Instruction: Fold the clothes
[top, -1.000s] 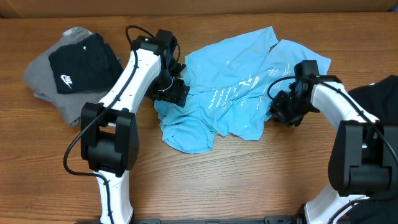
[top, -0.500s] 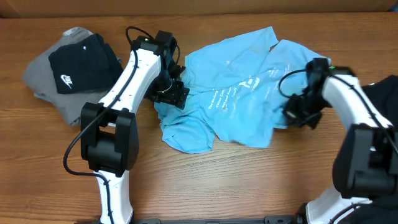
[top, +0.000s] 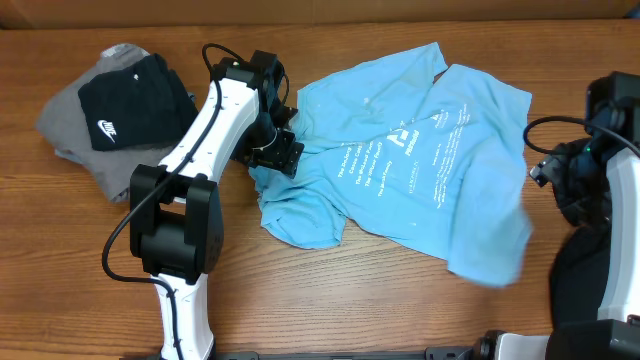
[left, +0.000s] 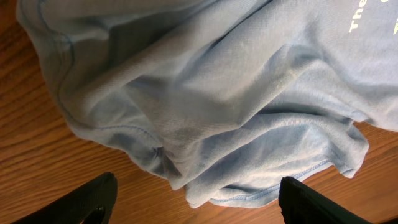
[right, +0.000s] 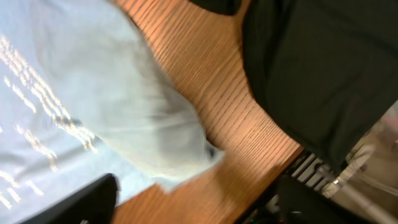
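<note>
- Wooden table (top: 380, 310) fills the overhead view. The blue T-shirt (top: 400, 150) lies spread but rumpled across its middle, white lettering up, and its lower right corner shows only as a blur.
- Grey and black Nike pieces (top: 110, 120) sit stacked at the far left, well apart from the shirt. A black garment (right: 323, 62) lies at the right side of the table.
- Left gripper (top: 278, 150) hangs over the shirt's bunched left edge with its fingers spread wide and nothing pinched between them.
- Right gripper (right: 198, 186) is also spread wide and empty, raised well above the table to the right of the shirt.
- Handling, as I judge it: the shirt is light, thin and limp. It will not hold a shape, it sags and bunches when lifted, and it slides easily over the wood. It is not fragile.
- The best hold is probably a pinch on the stitched hem or a sleeve seam, where the doubled cloth gives the fingers some thickness. Taking two corners at once should keep the cloth flat.
- Only the overhead view gives the shirt's whole outline and the stack at the left.
- Only the left wrist view shows the hem stitching and the layered folds below the fingers, which the arm hides from above.
- Only the right wrist view shows the black garment clearly, with bare wood between it and the shirt's corner.
</note>
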